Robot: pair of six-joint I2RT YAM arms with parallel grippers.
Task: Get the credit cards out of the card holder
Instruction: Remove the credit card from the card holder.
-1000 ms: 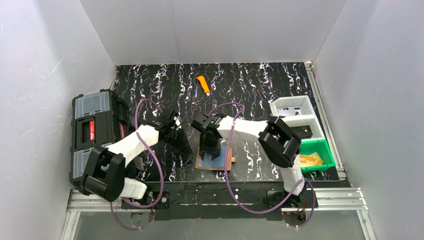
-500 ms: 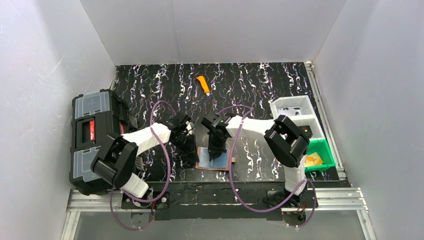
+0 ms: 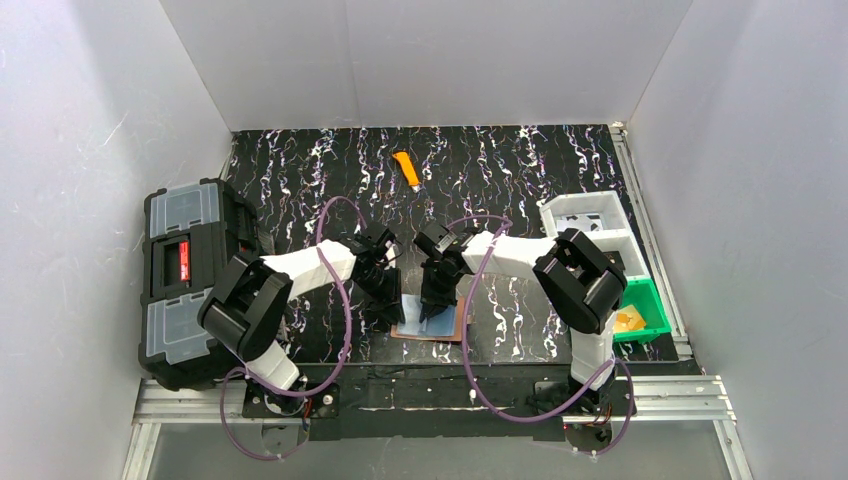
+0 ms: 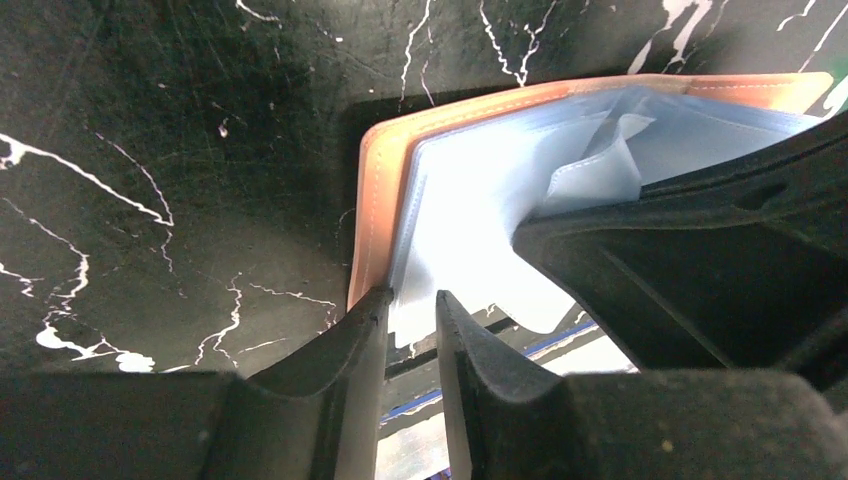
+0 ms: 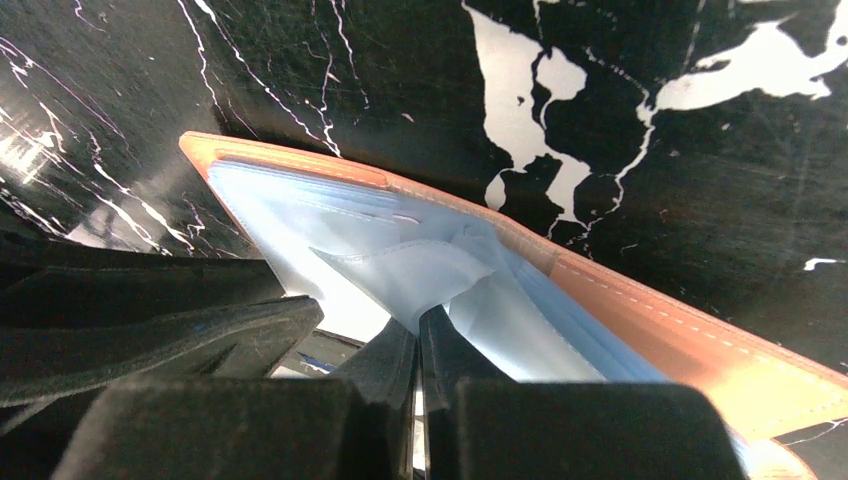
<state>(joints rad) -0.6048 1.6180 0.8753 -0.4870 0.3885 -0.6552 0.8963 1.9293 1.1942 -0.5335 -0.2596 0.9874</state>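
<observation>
We have both grippers down on the open card holder [image 3: 447, 326], near the front edge of the black marbled table [image 3: 520, 170].
At far left sits a black toolbox [image 3: 185, 270], well apart. The left gripper [image 4: 405, 310] has its fingers a narrow gap apart, tips at the holder's left corner, one on the tan leather rim; whether they nip the pale sleeve edge we cannot tell. An orange utility knife [image 3: 406, 170] lies far back. The holder lies flat, pale blue sleeves up; we cannot pick the credit cards out among them. The right gripper [image 5: 420, 335] has its fingers pressed together at the corner of a raised pale blue flap [image 5: 400, 270]; whether it is caught between them we cannot tell. At right stand white bins [image 3: 600, 237] and a green bin [image 3: 650, 300].
</observation>
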